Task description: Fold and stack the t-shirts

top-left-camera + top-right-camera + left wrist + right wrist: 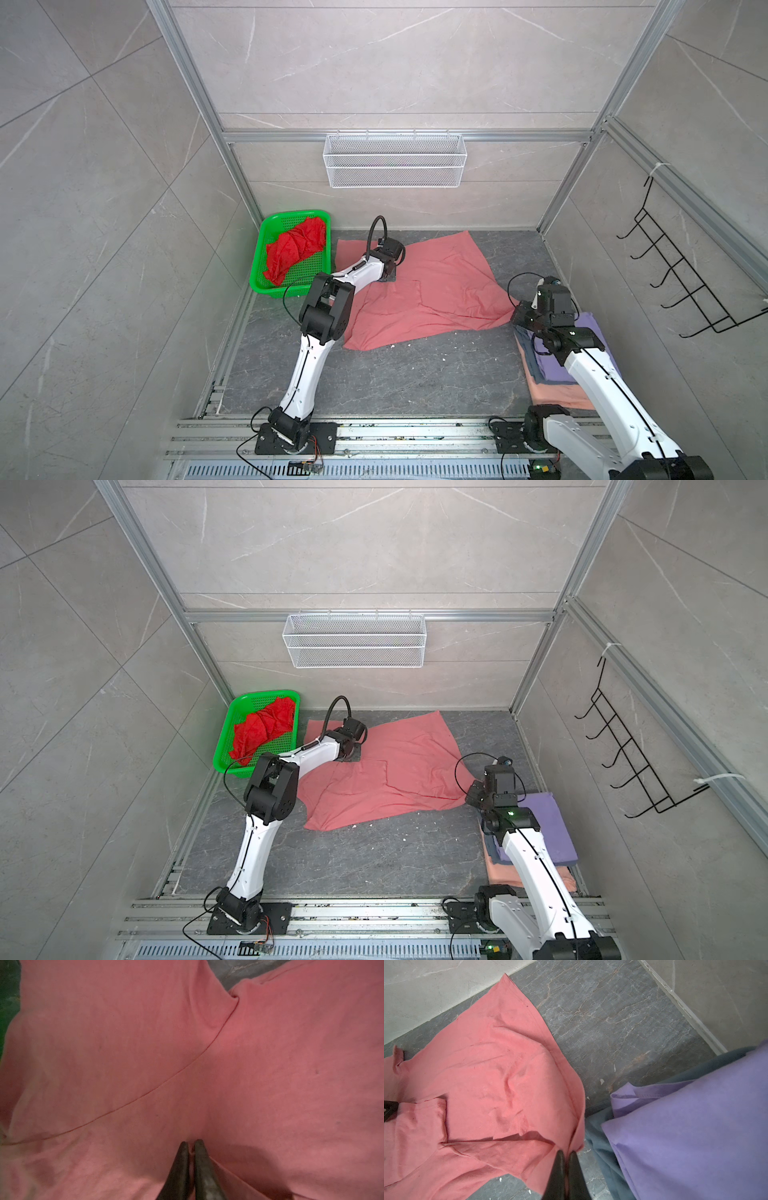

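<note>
L gripper (191, 1143) & R gripper (566, 1152) are each pinching the salmon-pink tee (440, 286), jaws nearly closed on fabric.

Salmon-pink t-shirt (270, 1084) seen filling nearly whole view. Left gripper (191, 1144) set down on cloth; dark fingers (180, 1172) held almost together, thin ridge of pink cloth pinched between tips. Curved seam (145, 1096) noted just beyond gripper. Farther beyond gripper, deep fold (233, 997) observed, grey marbled tabletop (245, 970) exposed past it. Dim green patch (6, 1014) at cloth edge, not identified.
</note>
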Controlling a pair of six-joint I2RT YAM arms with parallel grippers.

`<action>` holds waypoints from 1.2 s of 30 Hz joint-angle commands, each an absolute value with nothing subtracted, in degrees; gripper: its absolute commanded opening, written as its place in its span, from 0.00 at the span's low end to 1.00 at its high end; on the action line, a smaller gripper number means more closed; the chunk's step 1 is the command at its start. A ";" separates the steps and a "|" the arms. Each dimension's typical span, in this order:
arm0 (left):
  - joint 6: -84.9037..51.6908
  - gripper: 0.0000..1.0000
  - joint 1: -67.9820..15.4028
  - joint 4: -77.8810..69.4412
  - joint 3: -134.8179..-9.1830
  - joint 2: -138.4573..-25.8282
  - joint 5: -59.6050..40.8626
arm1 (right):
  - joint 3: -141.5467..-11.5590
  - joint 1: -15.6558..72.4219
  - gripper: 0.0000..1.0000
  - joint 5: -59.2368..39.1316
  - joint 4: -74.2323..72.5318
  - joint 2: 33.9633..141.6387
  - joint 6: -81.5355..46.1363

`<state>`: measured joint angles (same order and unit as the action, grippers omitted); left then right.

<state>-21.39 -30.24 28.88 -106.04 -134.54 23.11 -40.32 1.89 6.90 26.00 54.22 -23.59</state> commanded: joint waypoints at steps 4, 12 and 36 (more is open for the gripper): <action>-20.48 0.08 -31.28 32.17 -104.68 -130.43 26.36 | -41.04 1.69 0.00 7.91 26.10 54.31 -24.16; -19.86 0.05 -31.68 31.99 -104.34 -128.67 26.72 | -41.11 1.68 0.00 8.17 25.75 54.49 -24.16; -23.34 0.03 -28.83 29.70 -91.48 -107.30 10.29 | -42.69 1.67 0.00 7.22 21.15 58.79 -28.22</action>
<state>-21.71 -29.15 29.50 -92.99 -106.26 13.13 -40.53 1.89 7.57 23.03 58.28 -27.49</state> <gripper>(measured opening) 0.057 0.054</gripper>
